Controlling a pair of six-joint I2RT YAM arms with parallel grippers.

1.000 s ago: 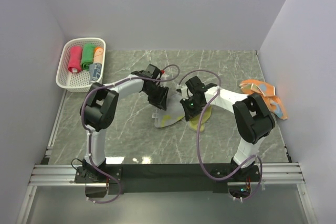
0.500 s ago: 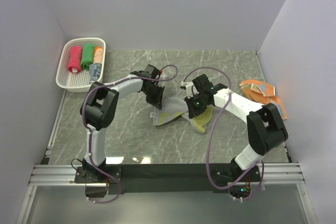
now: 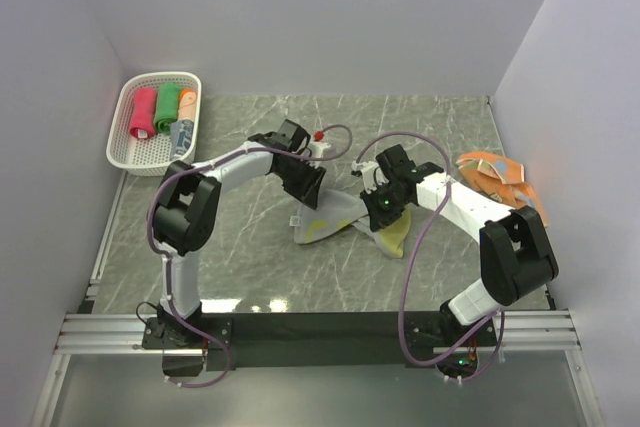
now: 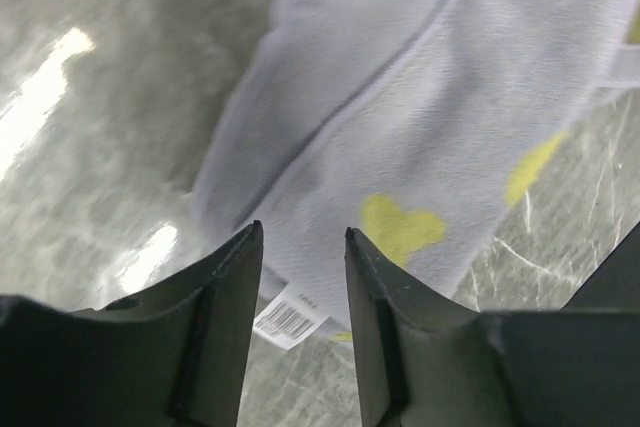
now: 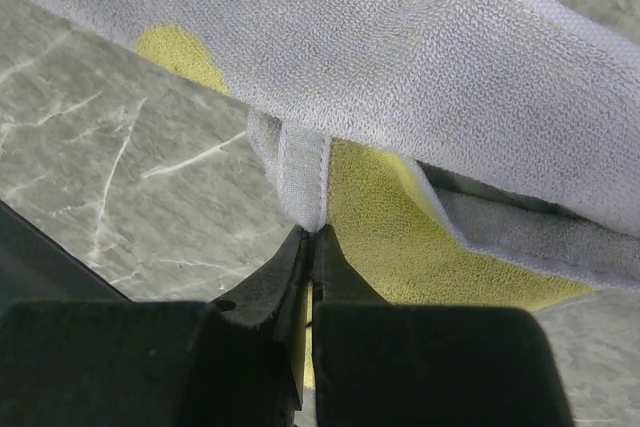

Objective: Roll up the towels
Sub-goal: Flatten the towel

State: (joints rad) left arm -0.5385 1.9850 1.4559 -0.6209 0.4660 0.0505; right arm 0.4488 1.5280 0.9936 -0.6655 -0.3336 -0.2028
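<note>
A grey towel (image 3: 330, 219) with yellow marks and a yellow underside lies crumpled mid-table between both arms. My left gripper (image 3: 305, 187) hangs open just over its left edge; in the left wrist view the towel (image 4: 420, 127) and its barcode label (image 4: 288, 319) show past the spread fingers (image 4: 235, 277) of the gripper (image 4: 300, 247), and nothing is gripped. My right gripper (image 5: 312, 235) is shut on the hem of the towel (image 5: 450, 57), whose yellow side (image 5: 400, 237) shows beside the pinch. From above, the right gripper (image 3: 385, 209) sits at the towel's right end.
A white perforated basket (image 3: 160, 75) at the back left holds rolled towels: pink-red (image 3: 143, 112), green (image 3: 166, 105), orange (image 3: 187, 102) and grey-blue (image 3: 181, 133). Orange towels with light-blue marks (image 3: 495, 175) lie heaped at the table's right edge. Walls close in on three sides.
My right gripper has moved to the right with the towel's hem, drawing the cloth out. The left gripper shut for a moment and stands open again at the left edge.
</note>
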